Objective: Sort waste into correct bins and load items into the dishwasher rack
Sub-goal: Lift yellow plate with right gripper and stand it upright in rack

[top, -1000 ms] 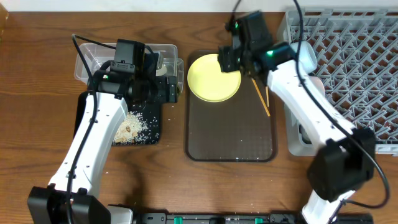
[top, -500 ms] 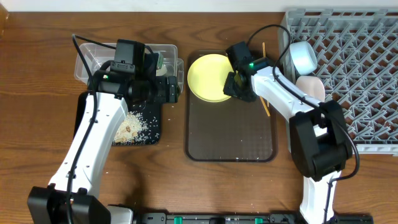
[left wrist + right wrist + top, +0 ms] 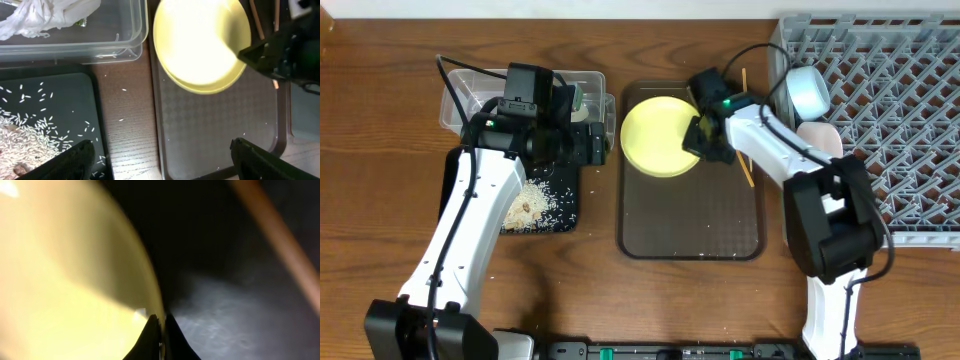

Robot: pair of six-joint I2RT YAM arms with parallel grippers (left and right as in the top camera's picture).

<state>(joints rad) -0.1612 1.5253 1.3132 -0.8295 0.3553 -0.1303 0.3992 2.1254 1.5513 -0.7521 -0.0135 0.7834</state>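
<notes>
right gripper is down at the right-hand rim of the yellow plate, and the wrist view shows its fingertips squeezed to a sliver with the plate's edge running right into them: a narrow pinch on the rim

the plate sits at the far end of the dark brown serving tray; from the left wrist view the gripped side looks a touch raised, though i can't say for sure

chopsticks lie just beside the gripper, along the serving tray's right edge

over to the left gripper: jaws spread wide, nothing between them, hanging above the strip of table between the black tray and the serving tray

rice is scattered in that black tray, a few grains out on the wood

the clear tub is right behind it with something white and crumpled inside

dishwasher rack fills the far right, a light blue bowl at its left edge
</notes>
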